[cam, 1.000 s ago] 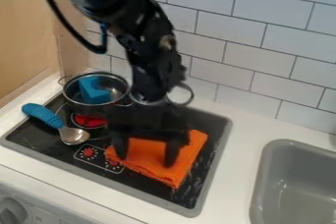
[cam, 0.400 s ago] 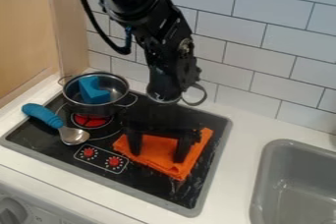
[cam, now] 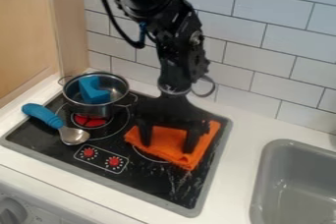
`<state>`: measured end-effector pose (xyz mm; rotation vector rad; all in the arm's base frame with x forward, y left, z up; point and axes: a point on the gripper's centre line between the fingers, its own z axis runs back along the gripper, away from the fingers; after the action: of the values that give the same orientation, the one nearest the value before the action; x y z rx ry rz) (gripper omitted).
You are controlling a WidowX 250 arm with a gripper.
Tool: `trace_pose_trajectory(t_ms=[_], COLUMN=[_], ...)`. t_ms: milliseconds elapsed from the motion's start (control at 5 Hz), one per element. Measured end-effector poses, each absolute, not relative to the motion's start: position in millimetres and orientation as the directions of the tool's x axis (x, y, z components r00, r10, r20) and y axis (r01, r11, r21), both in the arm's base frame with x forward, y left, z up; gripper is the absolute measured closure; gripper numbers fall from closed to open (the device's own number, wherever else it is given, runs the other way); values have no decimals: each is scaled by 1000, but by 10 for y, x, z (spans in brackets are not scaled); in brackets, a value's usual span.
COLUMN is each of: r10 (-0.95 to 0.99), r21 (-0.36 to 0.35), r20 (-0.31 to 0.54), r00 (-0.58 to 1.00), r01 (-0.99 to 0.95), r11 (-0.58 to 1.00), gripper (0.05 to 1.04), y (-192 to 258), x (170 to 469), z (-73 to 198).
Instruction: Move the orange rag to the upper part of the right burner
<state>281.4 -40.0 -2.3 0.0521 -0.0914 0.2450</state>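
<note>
My gripper (cam: 169,144) hangs over the right side of the black stove, its two fingers spread wide and pointing down onto the orange rag (cam: 172,142). The folded rag lies flat across the right burner (cam: 148,155), with a piece of the burner's ring showing at the rag's lower left. One finger is at the rag's left part and the other near its right part. The gripper's body hides the rag's upper edge.
A metal pot (cam: 121,88) holding a blue block (cam: 93,90) stands at the stove's back left. A blue-handled spoon (cam: 47,117) lies at the left, by the red left burner (cam: 91,121). The grey sink (cam: 261,188) is at the right, the tiled wall (cam: 263,56) behind.
The gripper has moved right and a little toward the wall. The orange rag has slid the same way, uncovering the lower-left part of the right burner.
</note>
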Motion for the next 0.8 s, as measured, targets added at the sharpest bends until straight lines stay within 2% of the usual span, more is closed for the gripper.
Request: trace_pose_trajectory(t_ms=[400,800], r10=[230,222], r21=[18,9], r20=[102,101], r00=[968,970], r01=[-233,-224], r11=[972,974], gripper=[85,85], y=[-518,-549], x=[3042,3112], z=[-9,-1])
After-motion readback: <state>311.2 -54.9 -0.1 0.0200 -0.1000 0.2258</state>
